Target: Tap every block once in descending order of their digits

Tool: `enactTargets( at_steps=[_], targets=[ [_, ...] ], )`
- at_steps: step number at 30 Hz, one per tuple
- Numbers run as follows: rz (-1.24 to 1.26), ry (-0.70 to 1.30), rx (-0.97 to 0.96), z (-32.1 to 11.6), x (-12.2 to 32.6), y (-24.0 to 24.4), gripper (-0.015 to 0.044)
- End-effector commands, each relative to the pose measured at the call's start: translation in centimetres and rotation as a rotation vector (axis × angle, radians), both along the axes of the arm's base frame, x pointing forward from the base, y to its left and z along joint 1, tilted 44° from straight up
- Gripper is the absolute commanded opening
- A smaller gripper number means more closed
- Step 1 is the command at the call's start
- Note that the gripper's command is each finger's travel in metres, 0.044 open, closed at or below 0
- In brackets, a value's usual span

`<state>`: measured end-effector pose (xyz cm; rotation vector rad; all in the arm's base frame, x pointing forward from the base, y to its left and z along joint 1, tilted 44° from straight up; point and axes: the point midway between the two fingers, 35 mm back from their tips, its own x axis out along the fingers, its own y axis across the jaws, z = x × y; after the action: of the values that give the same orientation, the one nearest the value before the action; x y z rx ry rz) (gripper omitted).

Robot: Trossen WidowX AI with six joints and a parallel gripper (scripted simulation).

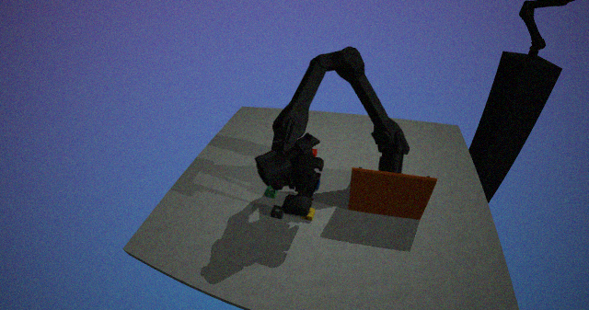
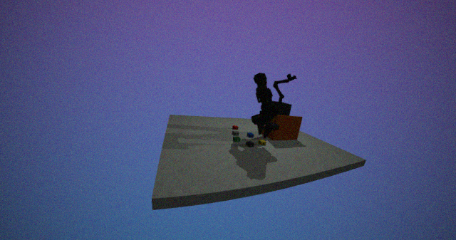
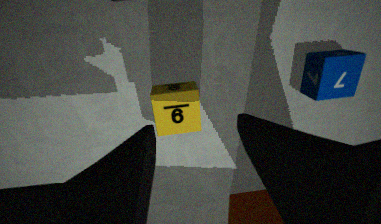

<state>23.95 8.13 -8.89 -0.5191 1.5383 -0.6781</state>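
We see the yellow block (image 1: 310,214) (image 2: 262,142) (image 3: 177,117) on the tabletop (image 1: 437,273) (image 2: 196,176) (image 3: 46,140), just beside the black block (image 1: 276,212) (image 2: 250,144). Its printed top faces up, and in the wrist view the digit stands upside down with its bar above, so we read an underlined 9. The block sits slightly turned in that view; its top looks nearly square, so we cannot pick out a long axis.

The hand (image 1: 306,200) (image 2: 263,135) (image 3: 196,126) is released, its fingers apart and pointing down near the yellow block; we cannot tell whether they touch it. The blue block (image 1: 318,184) (image 2: 250,134) (image 3: 336,75) lies to the right in the wrist view, its 7 also inverted.

In the exterior view, we find the green (image 1: 271,191) (image 2: 236,139), grey (image 2: 235,133) and red (image 1: 315,153) (image 2: 235,127) blocks in a rough row (the light is rather dim for us). An orange panel (image 1: 391,193) (image 2: 288,127) (image 3: 252,207) stands upright nearby.
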Motion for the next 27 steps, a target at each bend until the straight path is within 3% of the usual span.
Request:
enactTargets(
  at_steps=[1,27],
  targets=[
    [0.013,-0.018,0.011,-0.1,0.3,0.1,0.0032],
    [0.013,-0.018,0.01,-1.8,0.2,-1.5,0.002]
  ],
)
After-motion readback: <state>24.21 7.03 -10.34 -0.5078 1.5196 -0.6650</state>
